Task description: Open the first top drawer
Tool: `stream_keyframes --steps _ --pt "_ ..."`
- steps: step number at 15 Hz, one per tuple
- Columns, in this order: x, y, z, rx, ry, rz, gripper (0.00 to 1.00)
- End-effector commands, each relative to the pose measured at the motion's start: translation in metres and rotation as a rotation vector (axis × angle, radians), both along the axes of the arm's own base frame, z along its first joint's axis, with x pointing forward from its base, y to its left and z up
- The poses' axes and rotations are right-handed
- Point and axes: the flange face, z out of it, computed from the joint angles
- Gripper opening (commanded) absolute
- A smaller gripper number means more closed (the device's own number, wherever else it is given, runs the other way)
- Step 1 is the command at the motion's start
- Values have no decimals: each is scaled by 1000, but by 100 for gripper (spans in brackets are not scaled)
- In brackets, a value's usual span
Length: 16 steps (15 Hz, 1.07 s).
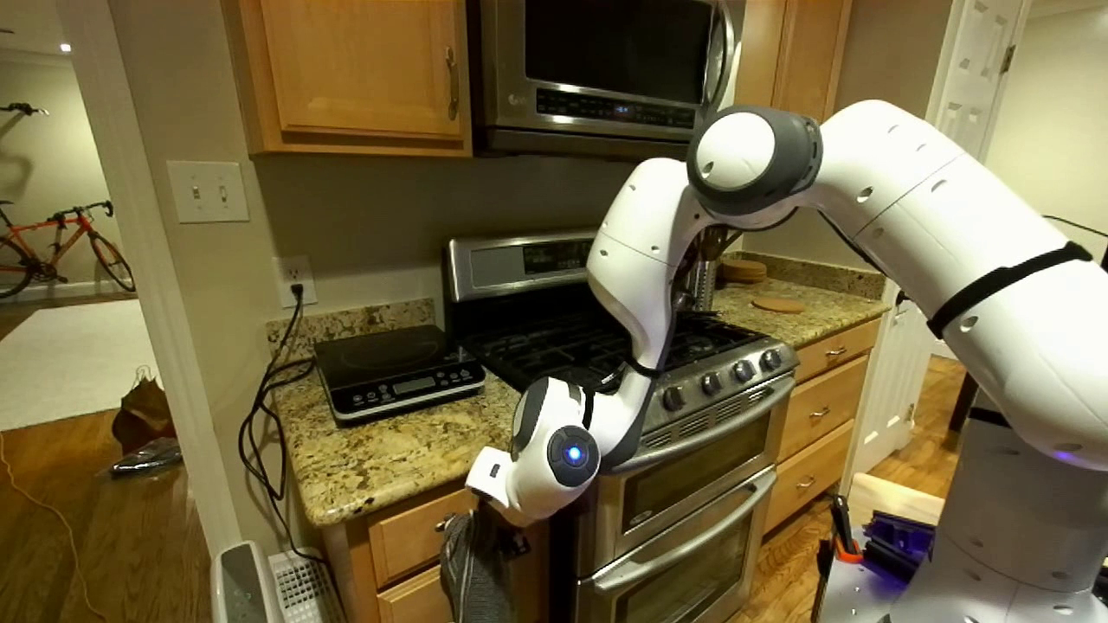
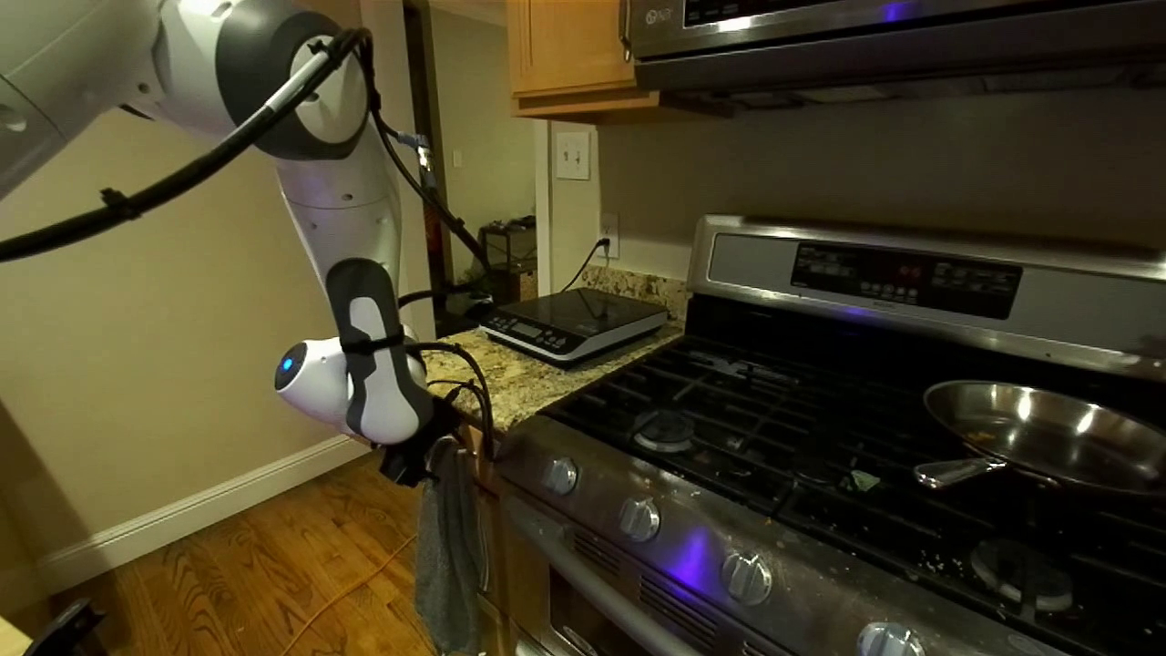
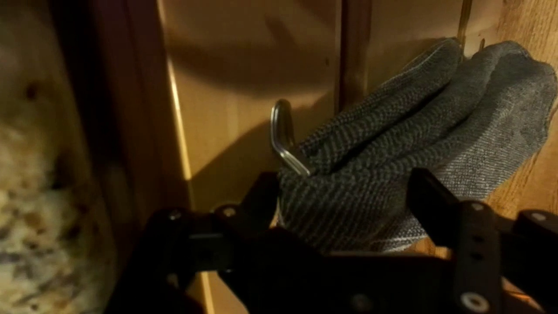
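Note:
The top drawer [image 1: 403,543] is a honey-coloured wood front just under the granite counter, left of the oven in an exterior view. It looks closed, and its inside is hidden. In the wrist view the drawer front [image 3: 244,83] carries a curved metal handle [image 3: 281,126]. A grey towel [image 3: 370,187] hangs over this handle and hides part of it; the towel shows in both exterior views [image 1: 478,571] [image 2: 446,556]. My gripper [image 3: 346,196] is open, its black fingers either side of the towel near the handle. I cannot tell whether they touch. The gripper also shows in an exterior view [image 2: 405,463].
The granite counter [image 1: 407,454] overhangs the drawer and bears a black induction cooktop [image 1: 394,372]. The stainless-steel oven [image 1: 692,502] stands right beside the drawer, its bar handle sticking out. A pan [image 2: 1048,437] sits on the stove. An air purifier [image 1: 242,584] stands on the floor.

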Motion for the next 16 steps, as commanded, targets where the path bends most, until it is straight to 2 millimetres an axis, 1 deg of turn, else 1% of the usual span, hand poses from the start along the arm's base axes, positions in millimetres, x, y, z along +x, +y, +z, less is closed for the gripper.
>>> stream_keyframes --steps 1,6,10,12,14,16 --pt "18 -12 -10 45 5 -60 50" --pt "23 -9 -1 50 -23 -61 19" --pt "19 -9 -4 34 -20 -51 11" --pt "17 -10 -7 30 -19 -48 13" --pt "13 -9 -9 19 -30 -30 11" --pt "2 -6 -11 4 -45 -7 9"
